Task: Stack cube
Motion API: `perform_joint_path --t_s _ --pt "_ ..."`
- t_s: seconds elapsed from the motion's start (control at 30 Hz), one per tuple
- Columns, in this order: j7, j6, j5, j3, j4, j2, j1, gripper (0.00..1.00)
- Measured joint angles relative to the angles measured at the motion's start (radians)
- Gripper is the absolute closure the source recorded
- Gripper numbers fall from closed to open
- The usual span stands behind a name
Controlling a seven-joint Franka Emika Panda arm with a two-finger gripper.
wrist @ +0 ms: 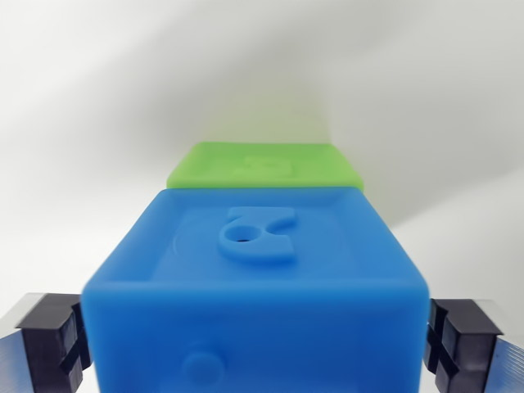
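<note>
Snugly between tool [259, 344] pads: blue cube [258, 278].

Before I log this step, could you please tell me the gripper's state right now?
Gripper: closed on the blue cube, a finger against each side.

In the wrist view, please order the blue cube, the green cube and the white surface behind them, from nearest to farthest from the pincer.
1. Blue cube: between the pincer fingers.
2. Green cube: just behind the blue one.
3. White surface: beyond both cubes.
</note>
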Motion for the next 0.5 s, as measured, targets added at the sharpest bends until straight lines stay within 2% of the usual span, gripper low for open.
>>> perform_joint_path --t_s 0.5 --pt "0.000 -0.049 0.001 0.000 -0.007 -0.061 0.000 0.00"
